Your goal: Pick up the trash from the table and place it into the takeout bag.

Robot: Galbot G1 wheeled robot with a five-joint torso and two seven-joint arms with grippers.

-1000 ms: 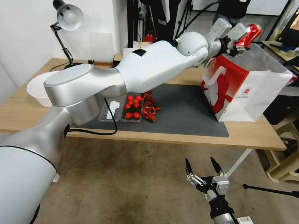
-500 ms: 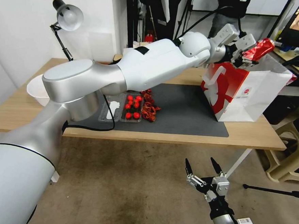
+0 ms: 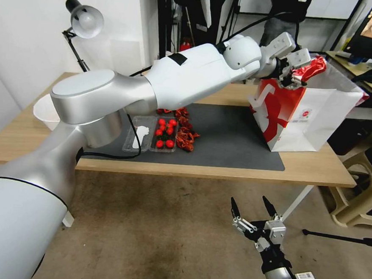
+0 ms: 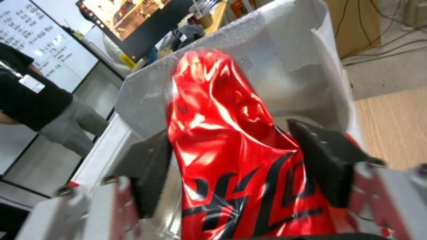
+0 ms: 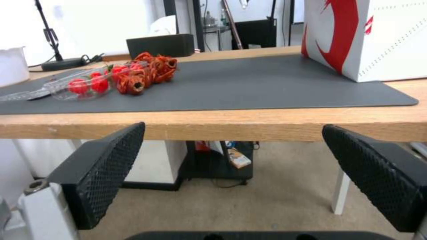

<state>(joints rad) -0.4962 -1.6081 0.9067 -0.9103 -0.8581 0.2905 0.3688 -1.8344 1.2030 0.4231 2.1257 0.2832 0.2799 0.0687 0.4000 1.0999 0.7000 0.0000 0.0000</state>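
Note:
My left gripper (image 3: 296, 73) is opening to let go of a shiny red foil packet, a piece of the trash, right over the open top of the takeout bag (image 3: 312, 118). The bag is white with a red printed side and stands at the right end of the table (image 3: 307, 172). From the left wrist, the packet (image 4: 231, 146) sits between both black fingers (image 4: 149, 173) with the bag's silver lining (image 4: 267, 50) behind it. My right gripper (image 3: 251, 208) hangs open below the table's front edge, parked, its two black pads (image 5: 106, 170) wide apart.
On the dark grey mat (image 3: 232, 138) lie a clear tray of cherry tomatoes (image 3: 165, 134) and a heap of reddish dried bits (image 3: 185, 136). A large white bowl (image 3: 46, 115) and a desk lamp (image 3: 83, 22) stand at the table's left. A beige plastic stool (image 3: 363, 190) is right of the table.
My left gripper has lowered the packet to the bag's opening. The right arm has stayed still.

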